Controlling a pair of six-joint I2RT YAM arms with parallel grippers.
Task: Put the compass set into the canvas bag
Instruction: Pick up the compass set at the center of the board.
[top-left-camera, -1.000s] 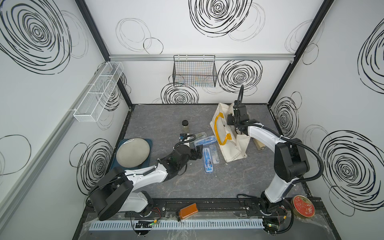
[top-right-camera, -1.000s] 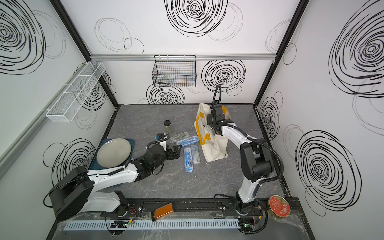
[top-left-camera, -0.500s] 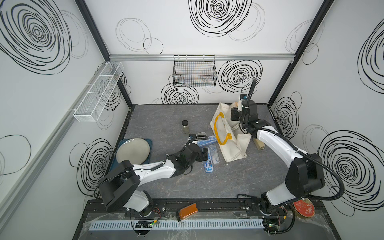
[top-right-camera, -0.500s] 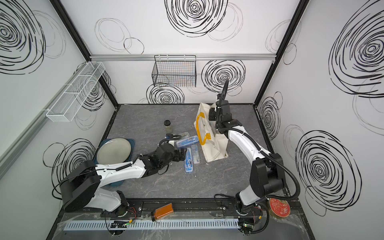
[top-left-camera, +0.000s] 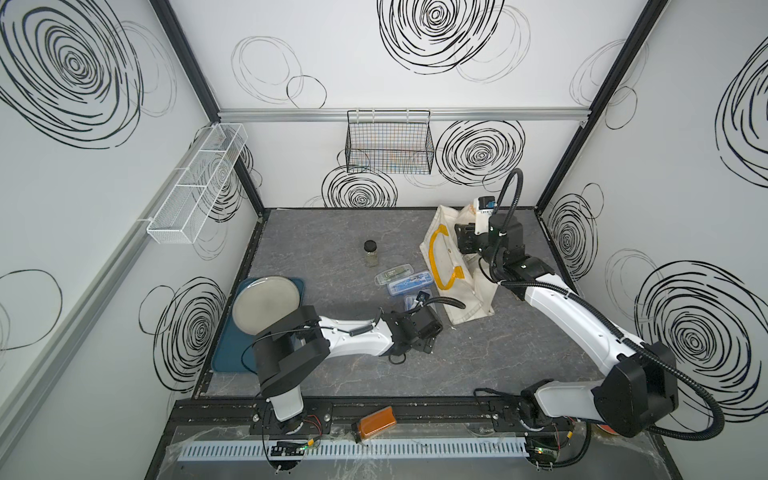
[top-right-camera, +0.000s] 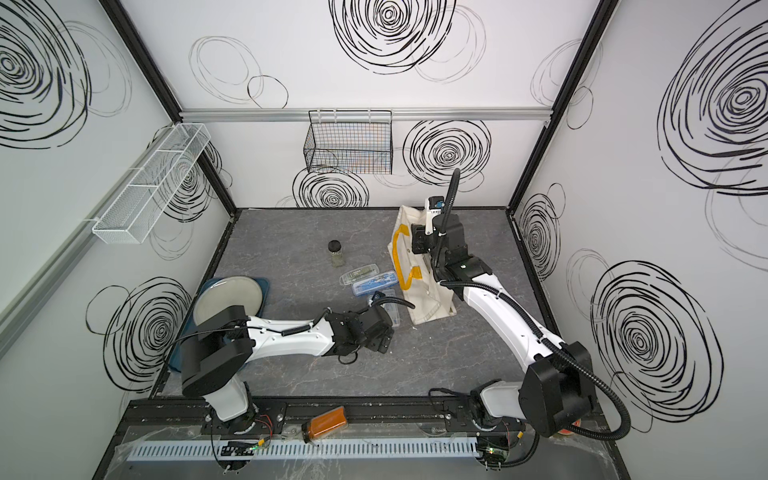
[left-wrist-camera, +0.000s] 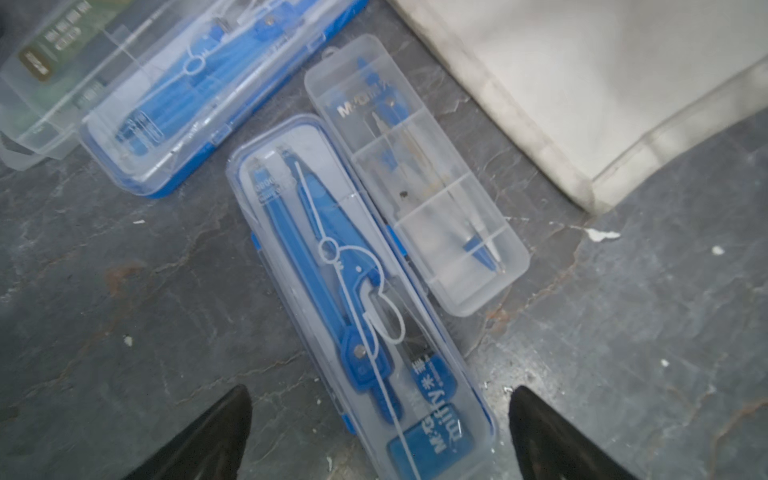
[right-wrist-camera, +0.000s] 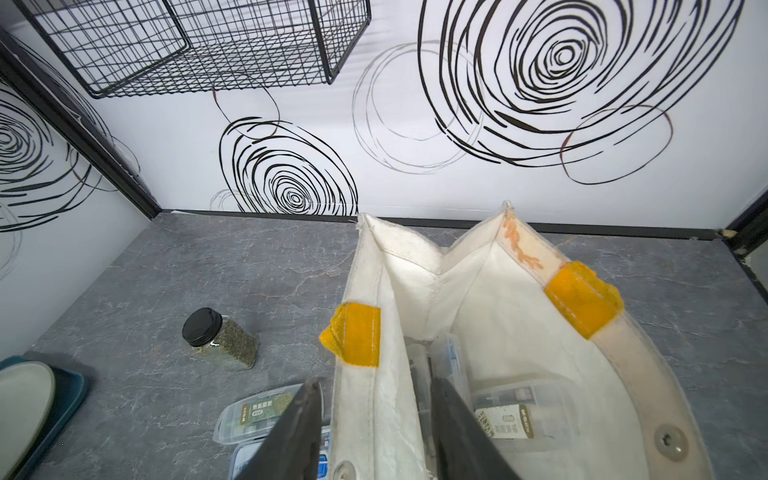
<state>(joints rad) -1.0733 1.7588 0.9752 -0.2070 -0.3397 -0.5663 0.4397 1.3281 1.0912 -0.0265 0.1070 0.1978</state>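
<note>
**Grippers at the Compass Set and Canvas Bag**

The left gripper (left-wrist-camera: 380, 432) is spread wide, with a finger on either side of the compass set (left-wrist-camera: 357, 299) and clear of it. The set lies on the table (left-wrist-camera: 124, 291), just beside the canvas bag (top-left-camera: 473, 309). The right gripper (right-wrist-camera: 376, 432) is partly parted astride the bag's wall.

Canvas bag (top-left-camera: 473, 299) rear R of worktop (top-left-camera: 332, 232), w/ cases (right-wrist-camera: 511, 411) in it. Compass sets (top-left-camera: 409, 284) just L of bag; jar (top-left-camera: 371, 253) behind them. Plate (top-left-camera: 266, 303) on tray (top-left-camera: 224, 359), far L. Basket (top-left-camera: 388, 143) on rear wall.
</note>
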